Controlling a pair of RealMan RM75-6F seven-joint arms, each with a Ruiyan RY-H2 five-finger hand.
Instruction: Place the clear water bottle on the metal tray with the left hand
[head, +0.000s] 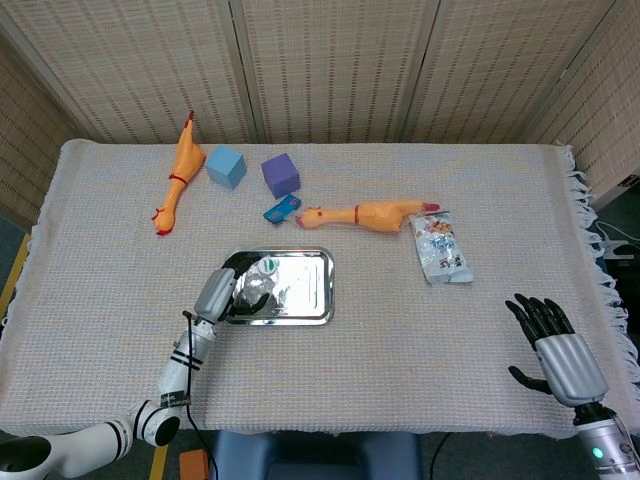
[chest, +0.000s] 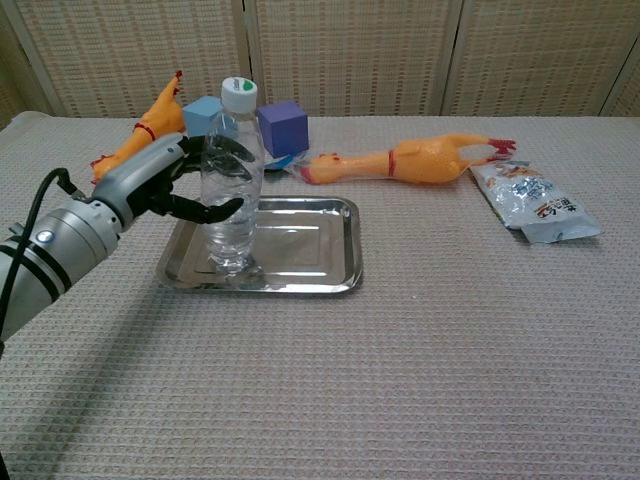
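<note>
Left robot hand (chest: 165, 180) wrapped around clear water bottle (chest: 232, 180), gripping it. Bottle upright on left part of metal tray (chest: 310, 255). Right robot hand (head: 552, 345) near right edge of surface, fingers spread, holds nothing.

This looks like a robot test room rather than a home. A table draped in a beige woven cloth (head: 400, 330) is closed in by tan woven-panel screens (head: 330, 70). Beyond the left hand (chest: 165, 180) lie staged props: orange rubber chickens (head: 178, 170), a light blue foam cube (head: 226, 166) and a purple foam cube (head: 281, 174).
</note>
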